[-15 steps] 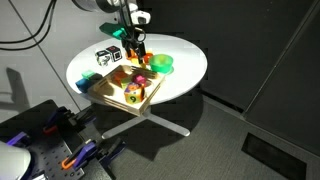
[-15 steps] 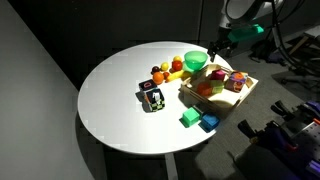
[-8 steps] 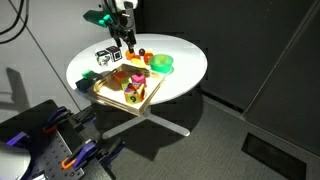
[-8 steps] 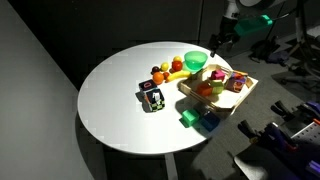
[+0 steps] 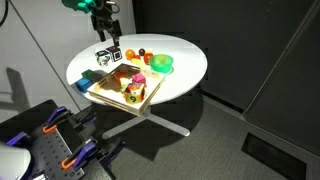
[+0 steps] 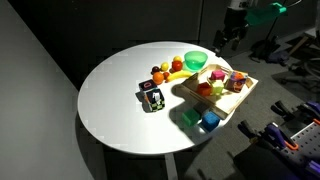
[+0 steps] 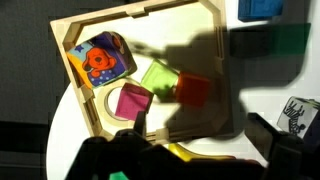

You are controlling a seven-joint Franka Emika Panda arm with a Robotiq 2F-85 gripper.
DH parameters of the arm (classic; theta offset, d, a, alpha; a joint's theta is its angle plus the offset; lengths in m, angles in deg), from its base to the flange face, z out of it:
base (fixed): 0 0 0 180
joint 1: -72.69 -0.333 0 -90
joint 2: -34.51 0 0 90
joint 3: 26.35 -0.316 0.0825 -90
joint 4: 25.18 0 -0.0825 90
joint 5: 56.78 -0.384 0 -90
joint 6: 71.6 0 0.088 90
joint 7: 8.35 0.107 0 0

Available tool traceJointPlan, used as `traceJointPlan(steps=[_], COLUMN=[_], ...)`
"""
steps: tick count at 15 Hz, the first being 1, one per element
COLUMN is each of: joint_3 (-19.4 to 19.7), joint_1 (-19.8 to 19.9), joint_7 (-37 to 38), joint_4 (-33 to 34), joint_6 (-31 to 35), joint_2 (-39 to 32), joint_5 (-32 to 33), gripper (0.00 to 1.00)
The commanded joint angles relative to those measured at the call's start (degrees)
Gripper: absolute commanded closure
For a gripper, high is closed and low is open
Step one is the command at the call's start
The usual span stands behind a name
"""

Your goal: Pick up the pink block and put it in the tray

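Observation:
The pink block (image 7: 131, 101) lies inside the light-wood tray (image 7: 72, 88), next to a green block (image 7: 158, 78) and a red block (image 7: 193, 90). It also shows in both exterior views (image 5: 139, 79) (image 6: 237, 82), in the tray (image 5: 112, 98) (image 6: 197, 101) on the round white table. My gripper (image 7: 198, 122) is open and empty, high above the tray's edge. In the exterior views it hangs well above the table (image 5: 108, 28) (image 6: 232, 35).
A yellow multicoloured cube (image 7: 98, 58) fills one tray corner. A green bowl (image 5: 160, 64) and small fruit stand behind the tray. A black-and-white cube (image 5: 105, 56) (image 6: 152, 98) sits on the table. Blue (image 6: 208, 121) and green (image 6: 188, 117) blocks lie beside the tray.
My gripper has risen from just above the tray and drawn away from it, empty. The pink block stays in the tray.

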Motion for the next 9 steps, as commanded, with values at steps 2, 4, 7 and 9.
traceJointPlan(steps=[2,4,7,9], joint_3=[-0.37,-0.54,-0.93,-0.64], joint_1=[-0.26,-0.09,0.07,-0.03], joint_7=[-3.69,-1.33,1.20,-0.80], joint_4=[-0.92,-1.26,-2.22,-0.50], joint_6=[-7.91,-8.90,-7.84,-7.85], joint_2=[5.34,6.89,8.98,6.46], joint_5=[-2.86,-1.54,-0.05,-1.16], gripper=[0.00,0.00,0.00,0.00])
